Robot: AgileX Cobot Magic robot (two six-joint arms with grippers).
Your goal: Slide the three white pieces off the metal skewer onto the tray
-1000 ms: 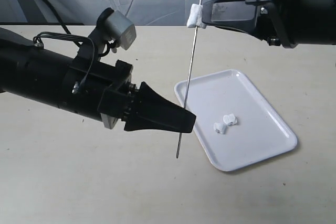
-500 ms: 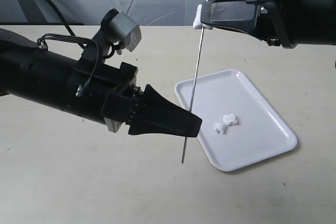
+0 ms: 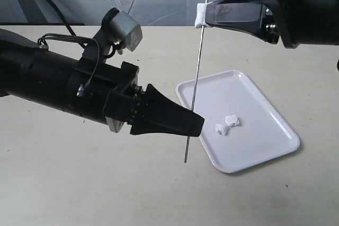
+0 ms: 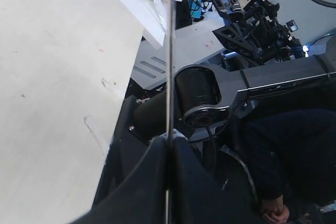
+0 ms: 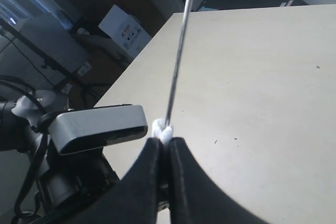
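Note:
The metal skewer [image 3: 198, 62] stands nearly upright over the table, its lower end just left of the tray [image 3: 265, 149]. My left gripper [image 3: 197, 124] is shut on the skewer [image 4: 169, 51] low down. One white piece [image 3: 201, 15] is still threaded high on the skewer, and my right gripper [image 3: 207, 15] is shut on it; the right wrist view shows that white piece [image 5: 163, 130] squeezed at the fingertips, with the skewer [image 5: 179, 45] running through it. Two more white pieces [image 3: 226, 125] lie side by side on the tray.
The tray lies slantwise on the beige table [image 3: 79, 183], right of centre. The left arm's wrist camera [image 3: 123, 29] sticks up above the arm. Both arm bodies are bulky, and the right arm hangs high over the tray's far end.
The skewer has shifted slightly right with the left gripper. The right gripper has just shut on the top white piece, which shows a little more now than half a second ago.

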